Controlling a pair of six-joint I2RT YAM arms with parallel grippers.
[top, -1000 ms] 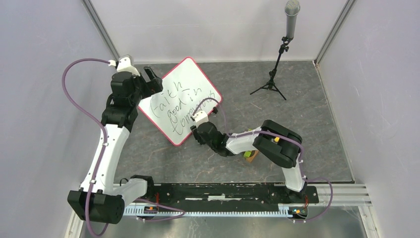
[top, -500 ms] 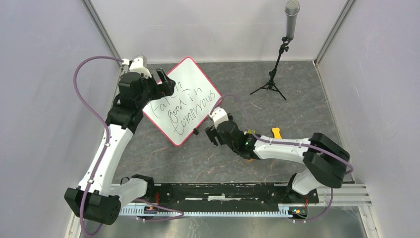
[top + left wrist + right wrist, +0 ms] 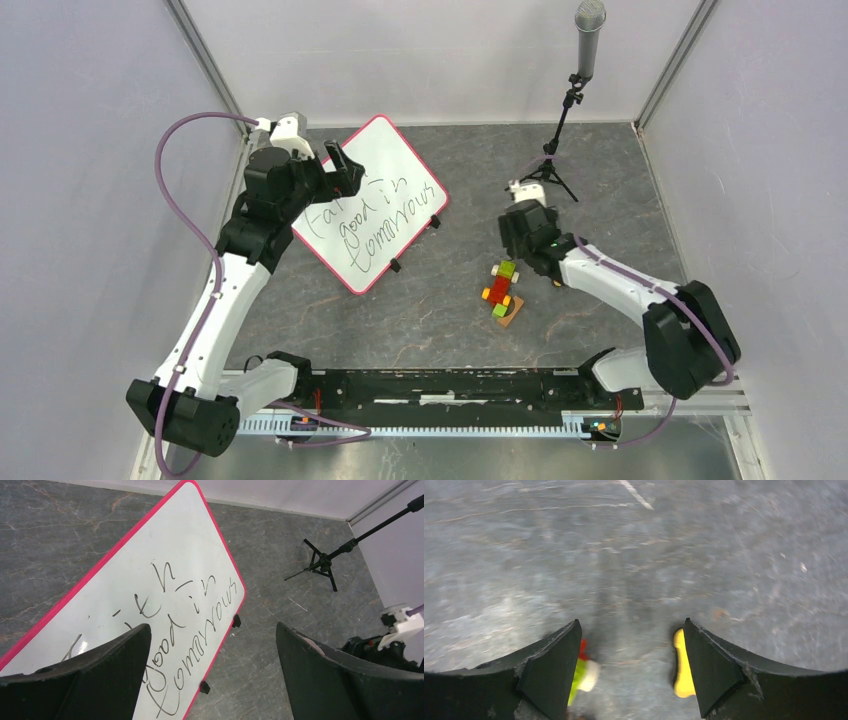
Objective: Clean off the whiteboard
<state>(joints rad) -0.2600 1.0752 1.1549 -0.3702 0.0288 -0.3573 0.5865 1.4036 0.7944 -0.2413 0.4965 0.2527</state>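
The whiteboard [image 3: 385,195] lies tilted on the grey floor at the back left, red-rimmed and covered in black handwriting. It fills the left of the left wrist view [image 3: 165,575], with black clip feet along its right edge. My left gripper [image 3: 345,165] hovers over the board's upper left part, open and empty; in its wrist view [image 3: 212,627] the jaws stand wide apart over the writing and the board's edge. My right gripper [image 3: 533,250] is off the board to the right, open and empty over bare floor [image 3: 630,621].
A colourful block toy [image 3: 500,283] lies on the floor just left of my right gripper, showing red and green in the right wrist view [image 3: 583,672]; a yellow piece [image 3: 680,665] lies by the right finger. A microphone stand [image 3: 560,140] is at the back right. Walls enclose three sides.
My right arm swung away from the board's lower right edge to the right, uncovering the block toy. My left gripper shifted slightly right over the board's upper left. The board stayed put.
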